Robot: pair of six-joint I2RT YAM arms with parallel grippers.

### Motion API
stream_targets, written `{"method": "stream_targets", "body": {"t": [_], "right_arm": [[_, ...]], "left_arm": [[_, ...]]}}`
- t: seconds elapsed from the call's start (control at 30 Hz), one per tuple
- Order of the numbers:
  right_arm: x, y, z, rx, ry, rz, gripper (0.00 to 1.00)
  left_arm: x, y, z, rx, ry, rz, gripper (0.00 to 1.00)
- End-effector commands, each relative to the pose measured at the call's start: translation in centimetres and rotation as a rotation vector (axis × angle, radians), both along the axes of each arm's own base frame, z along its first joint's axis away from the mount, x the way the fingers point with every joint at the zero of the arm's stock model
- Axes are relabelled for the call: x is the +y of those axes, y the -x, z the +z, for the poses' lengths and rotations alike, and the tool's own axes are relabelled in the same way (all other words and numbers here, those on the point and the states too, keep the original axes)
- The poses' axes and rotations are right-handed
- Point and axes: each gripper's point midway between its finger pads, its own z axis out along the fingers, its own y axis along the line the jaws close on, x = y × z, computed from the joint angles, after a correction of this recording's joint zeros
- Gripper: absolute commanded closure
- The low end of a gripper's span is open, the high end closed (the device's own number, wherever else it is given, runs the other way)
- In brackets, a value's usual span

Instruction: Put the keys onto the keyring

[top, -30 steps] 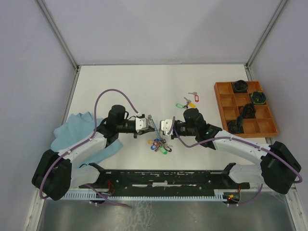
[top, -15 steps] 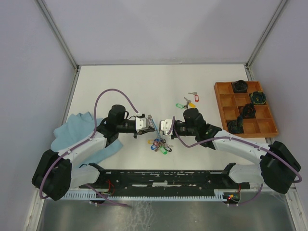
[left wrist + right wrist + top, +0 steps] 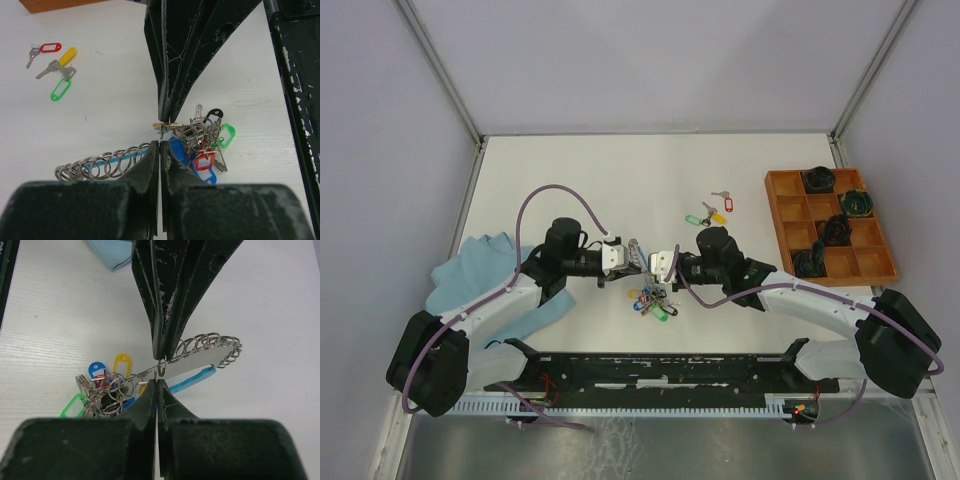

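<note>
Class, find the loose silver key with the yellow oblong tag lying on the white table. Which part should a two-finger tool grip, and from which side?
Probably the yellow oblong plastic tag, pinched across its narrow width from straight above. It lies flat on the white table with both long edges bare, while the silver key end crowds the green oblong tag.

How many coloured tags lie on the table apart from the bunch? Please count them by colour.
Red tag: 1
Yellow tag: 1
Green tag: 1
Total: 3
</note>
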Motion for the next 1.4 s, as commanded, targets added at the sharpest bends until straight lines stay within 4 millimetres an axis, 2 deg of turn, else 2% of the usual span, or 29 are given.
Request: {"method": "stream_targets", "body": {"t": [0.0, 0.2, 0.43, 0.6, 1.37], "right_arm": [[1.4, -0.5, 3.0, -0.053, -0.077, 0.011, 0.99], [1.5, -0.4, 3.2, -0.061, -0.088, 0.007, 0.99], [0.3, -0.8, 2.6, -0.075, -0.032, -0.035, 0.99], [0.1, -0.6, 2.9, -0.076, -0.029, -0.032, 0.99], [0.8, -0.9, 2.7, -0.075, -0.052, -0.033, 0.99]], "left_arm": [[-0.9, -0.4, 2.7, -0.087, 0.054, -0.054, 0.97], [-0.9, -0.4, 2.7, -0.085, 0.055, -0.053, 0.97], [-0.6, -0.7, 2.8, -0.098, 0.049, -0.026, 0.97], [-0.6, -0.8, 2.7, -0.096, 0.047, -0.020, 0.97], [-0.7, -0.5, 2.8, -0.091, 0.055, -0.041, 0.97]]}}
